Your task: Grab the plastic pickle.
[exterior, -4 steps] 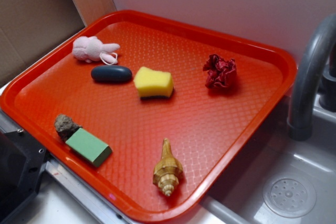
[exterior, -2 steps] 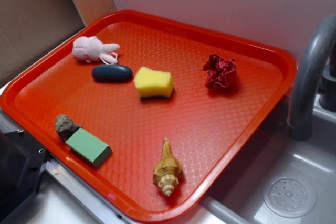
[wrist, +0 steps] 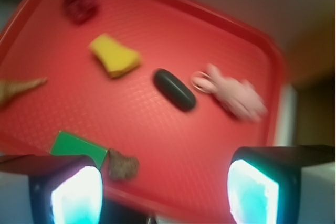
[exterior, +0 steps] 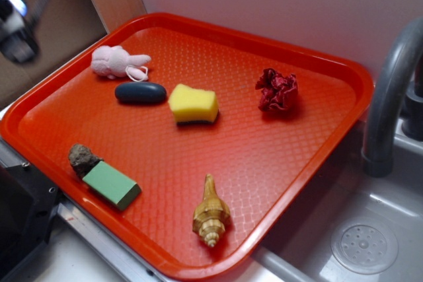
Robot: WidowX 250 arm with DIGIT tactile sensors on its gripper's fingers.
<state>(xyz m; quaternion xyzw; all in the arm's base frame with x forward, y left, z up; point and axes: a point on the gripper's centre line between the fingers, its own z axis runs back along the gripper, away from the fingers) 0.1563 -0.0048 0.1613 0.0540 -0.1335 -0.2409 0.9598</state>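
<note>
You have no brand, label or writing to read on anything here. Your plastic pickle point(exterior: 141, 92) lies flat on the red tray point(exterior: 277, 183), toward its far left part, long axis running roughly left to right in the exterior view, just below the pink plush bunny point(exterior: 117, 62) and just left of the yellow sponge point(exterior: 193, 104), touching neither. In the wrist view the plastic pickle point(wrist: 174, 89) runs diagonally from upper left to lower right. Your pincer point(wrist: 165, 187) hangs above the tray's left edge with its two fingers point(wrist: 253, 190) spread wide, pinching nothing, well apart from the pickle. The green block point(exterior: 111, 185) rests against the brown rock point(exterior: 82, 159).
</note>
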